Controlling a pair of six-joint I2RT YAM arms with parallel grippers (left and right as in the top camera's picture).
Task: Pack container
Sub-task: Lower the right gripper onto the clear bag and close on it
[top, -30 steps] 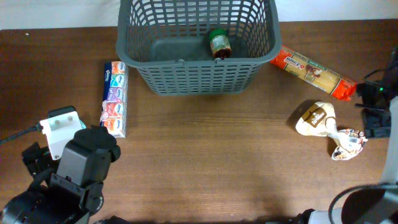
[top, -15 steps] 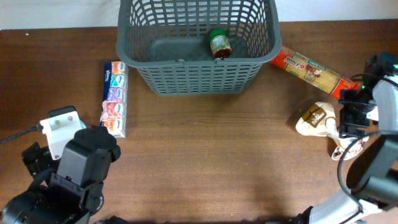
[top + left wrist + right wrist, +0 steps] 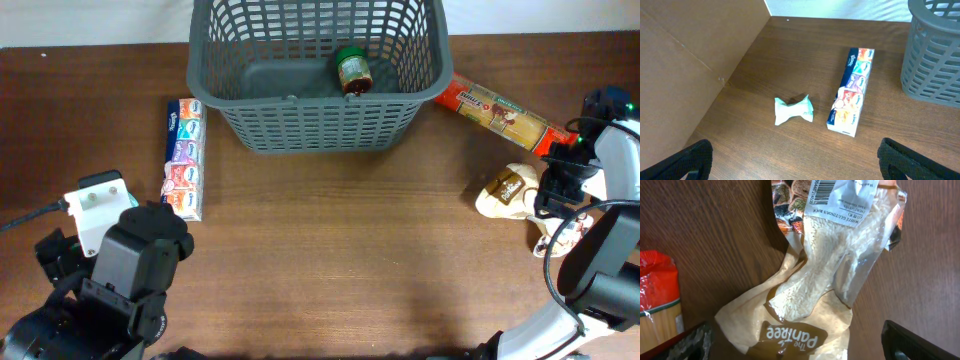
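The dark grey slotted basket (image 3: 315, 75) stands at the back centre with a small green-lidded jar (image 3: 352, 69) inside; its corner shows in the left wrist view (image 3: 935, 55). A tan rice bag (image 3: 510, 190) lies at the right, filling the right wrist view (image 3: 825, 290). My right gripper (image 3: 558, 180) is open, its fingers spread to either side of the bag (image 3: 797, 347). A red-ended pasta packet (image 3: 500, 110) lies behind it (image 3: 657, 300). My left gripper (image 3: 795, 165) is open and empty at the front left.
A long multicoloured tissue pack (image 3: 183, 158) lies left of the basket, also in the left wrist view (image 3: 852, 90). A small pale green wrapped item (image 3: 792, 111) lies beside it. A brown cardboard wall (image 3: 685, 65) stands at the left.
My right arm has come in from the right edge and now hovers over the rice bag. The left arm and all items have stayed put.
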